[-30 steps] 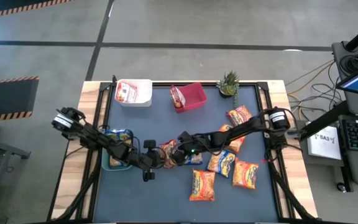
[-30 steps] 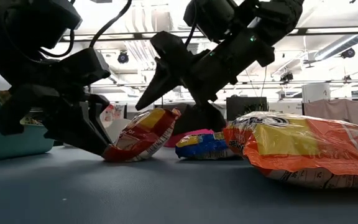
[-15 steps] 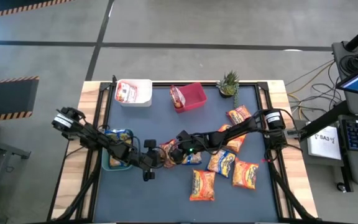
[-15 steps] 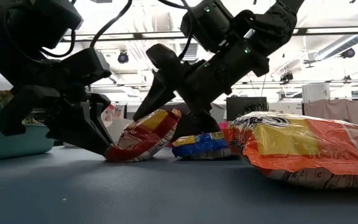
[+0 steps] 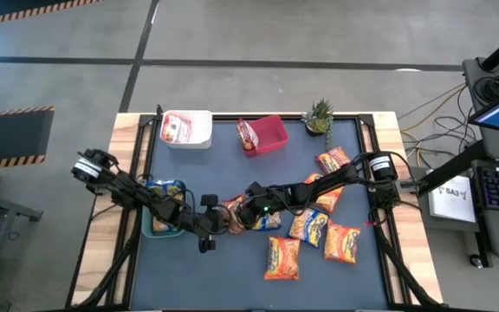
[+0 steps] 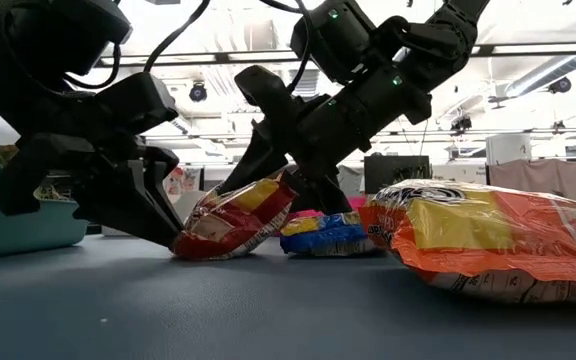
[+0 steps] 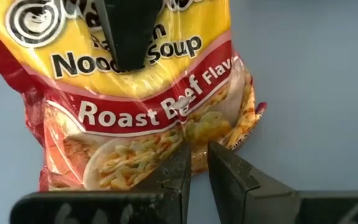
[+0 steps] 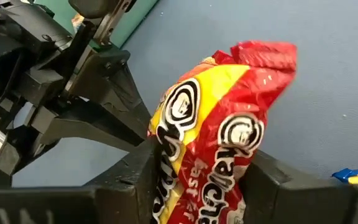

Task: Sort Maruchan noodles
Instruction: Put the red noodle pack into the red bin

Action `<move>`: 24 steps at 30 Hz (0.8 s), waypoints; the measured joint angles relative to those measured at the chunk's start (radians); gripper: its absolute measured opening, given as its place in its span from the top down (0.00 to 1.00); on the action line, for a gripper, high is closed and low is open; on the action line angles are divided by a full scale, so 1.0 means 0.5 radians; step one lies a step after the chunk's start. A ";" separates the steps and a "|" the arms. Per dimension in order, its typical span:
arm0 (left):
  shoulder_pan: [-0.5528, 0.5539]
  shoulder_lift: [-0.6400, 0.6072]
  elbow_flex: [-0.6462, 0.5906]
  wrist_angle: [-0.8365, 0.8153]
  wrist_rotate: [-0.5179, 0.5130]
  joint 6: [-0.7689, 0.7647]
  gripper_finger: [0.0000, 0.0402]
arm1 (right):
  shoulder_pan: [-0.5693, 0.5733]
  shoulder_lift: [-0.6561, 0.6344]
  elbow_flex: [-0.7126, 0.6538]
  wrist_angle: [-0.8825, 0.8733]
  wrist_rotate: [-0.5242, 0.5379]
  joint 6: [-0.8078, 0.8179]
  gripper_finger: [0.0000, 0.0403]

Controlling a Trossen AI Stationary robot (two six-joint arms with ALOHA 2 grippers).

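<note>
Here the red-and-yellow crinkly plastic Roast Beef ramen packet (image 6: 233, 215) sits near the middle of the dark desk (image 5: 232, 277), just right of the teal plastic bin (image 5: 158, 227), propped up on one edge rather than lying flat. The right gripper (image 8: 197, 180) straddles it: its two dark fingers (image 8: 138, 174) press on either side of the packet's body, and the film bunches and buckles between them, so the packet is pinched at its upper half. The left gripper (image 7: 194, 165) rests at the packet's opposite, lower edge, on the bin side, with its fingers drawn narrow, only a thin slit between them. In the left wrist view the tips sit at the packet's bottom seam; whether they actually pinch the film cannot be told.

The packet should handle as light and slippery. The wrapper is thin and creases easily, while the noodle block inside is stiff but brittle, so a hard squeeze across the middle may crack it. The flat crimped seams at either end, or the block's narrow sides, look like the safer holds. A grip on loose film alone may let the block slide or swing.

Just right of this packet lies a blue-and-yellow ramen packet (image 6: 328, 235), and further right, well away from the bin, several orange ramen packets (image 5: 319, 227) are scattered on the desk. Beyond the packet, at the desk's far edge, a white plastic bin (image 5: 186, 128) and a red plastic bin (image 5: 267, 133) each already hold packets.
</note>
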 joint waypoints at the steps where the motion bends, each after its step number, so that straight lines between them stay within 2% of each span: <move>1: 0.000 -0.011 -0.001 -0.002 0.001 0.012 0.91 | 0.000 0.000 0.000 0.000 0.000 -0.011 0.62; 10: 0.002 -0.220 -0.001 -0.271 -0.091 0.042 0.91 | 0.001 -0.067 -0.005 -0.026 -0.004 -0.098 0.64; 18: 0.001 -0.419 -0.001 -0.416 -0.130 0.110 0.91 | -0.005 -0.087 -0.005 -0.018 -0.004 -0.122 0.76; 24: 0.000 -0.670 -0.001 -0.490 -0.177 0.305 0.91 | -0.007 -0.101 -0.005 -0.020 -0.013 -0.140 0.80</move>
